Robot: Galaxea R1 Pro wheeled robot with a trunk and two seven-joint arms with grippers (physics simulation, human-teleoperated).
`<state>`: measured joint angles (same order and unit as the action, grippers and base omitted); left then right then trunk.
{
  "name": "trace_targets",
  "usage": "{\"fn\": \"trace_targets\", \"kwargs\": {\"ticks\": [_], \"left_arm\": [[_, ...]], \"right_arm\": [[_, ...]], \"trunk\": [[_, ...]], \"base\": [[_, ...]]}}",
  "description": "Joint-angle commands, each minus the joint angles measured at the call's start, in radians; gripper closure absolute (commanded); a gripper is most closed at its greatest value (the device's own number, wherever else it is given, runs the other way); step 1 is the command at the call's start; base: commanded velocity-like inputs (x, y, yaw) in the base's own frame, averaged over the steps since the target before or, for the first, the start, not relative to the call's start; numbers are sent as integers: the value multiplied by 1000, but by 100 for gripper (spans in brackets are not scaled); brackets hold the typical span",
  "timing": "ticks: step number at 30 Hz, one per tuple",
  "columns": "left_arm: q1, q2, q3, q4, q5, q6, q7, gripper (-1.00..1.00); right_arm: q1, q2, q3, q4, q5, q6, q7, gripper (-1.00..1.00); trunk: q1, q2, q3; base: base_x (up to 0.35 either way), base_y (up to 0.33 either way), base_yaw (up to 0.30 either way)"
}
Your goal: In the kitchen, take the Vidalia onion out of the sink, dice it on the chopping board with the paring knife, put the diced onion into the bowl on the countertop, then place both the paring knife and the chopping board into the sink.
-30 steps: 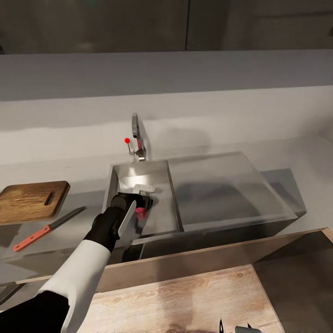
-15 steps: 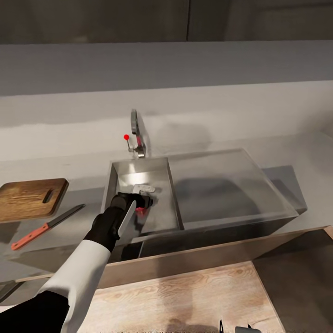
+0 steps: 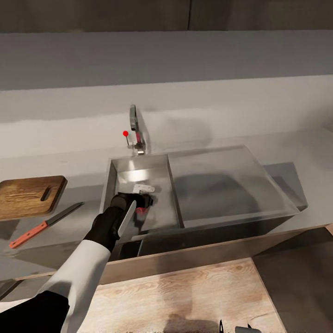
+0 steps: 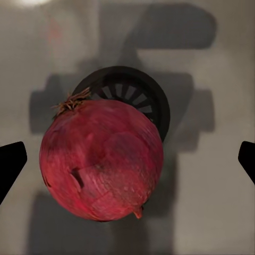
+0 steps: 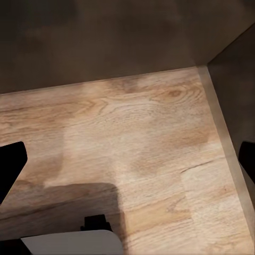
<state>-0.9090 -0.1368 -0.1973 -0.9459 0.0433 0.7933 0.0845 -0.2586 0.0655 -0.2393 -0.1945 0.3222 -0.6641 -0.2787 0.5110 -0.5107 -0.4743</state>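
right gripper (image 5: 127,159): fingertips wide apart (dark) | under it: wood-grain floor (image 5: 138,138)

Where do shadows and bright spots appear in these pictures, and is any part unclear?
Head view: a bright glare patch lies on the sink floor, and a broad soft shadow crosses the drainboard. Left wrist view: the onion is sharp, dark gripper-shaped shadows fall around the drain, and a glare spot shows at one corner. Right wrist view: a soft shadow darkens the wooden floor.
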Motion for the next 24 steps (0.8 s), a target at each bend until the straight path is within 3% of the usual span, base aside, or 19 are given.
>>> {"fn": "trace_targets", "kwargs": {"ticks": [1,24], "left_arm": [[-1,0,-2,-1,5,4,8,-100],[-1,0,-2,-1,4,5,8,-100]], "right_arm": [[-1,1,-5,1,11,-2,-7,-100],[-1,1,-5,1,11,-2,-7,-100]], "trunk": [[0,-1,-3],[0,-1,-38]], "base": [[0,0,0],[0,0,0]]}}
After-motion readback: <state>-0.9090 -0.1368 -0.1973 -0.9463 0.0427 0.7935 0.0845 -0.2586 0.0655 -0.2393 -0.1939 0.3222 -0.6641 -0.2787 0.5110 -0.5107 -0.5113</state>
